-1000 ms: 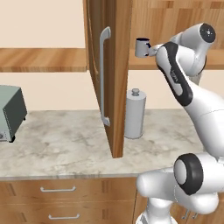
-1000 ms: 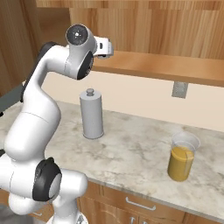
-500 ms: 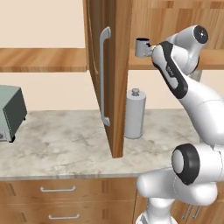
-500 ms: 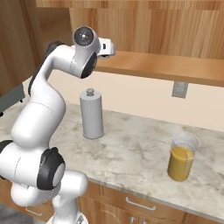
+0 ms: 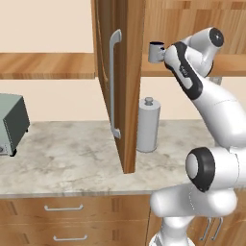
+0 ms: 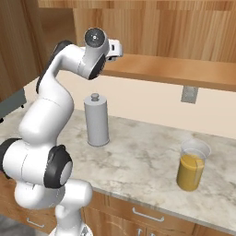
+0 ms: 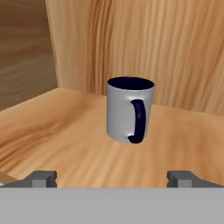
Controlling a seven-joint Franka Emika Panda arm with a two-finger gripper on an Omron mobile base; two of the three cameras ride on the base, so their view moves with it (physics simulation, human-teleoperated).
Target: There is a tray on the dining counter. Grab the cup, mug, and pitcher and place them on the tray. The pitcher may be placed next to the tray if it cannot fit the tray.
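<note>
Reaching high into the cabinet, the pincer (image 7: 112, 177) stands spread before the upright mug (image 7: 130, 109).

Gripper (image 7: 113, 177) — fingertips cut by the lower frame edge, hidden behind the arm's own links in both base views. Mug (image 5: 155, 52) ahead of the fingers, right side hidden behind the forearm in the left base view. Toaster oven (image 5: 10, 124) far left of the tool — cropped by the frame edge. Cabinet door (image 5: 120, 81) cut off at the top.
</note>
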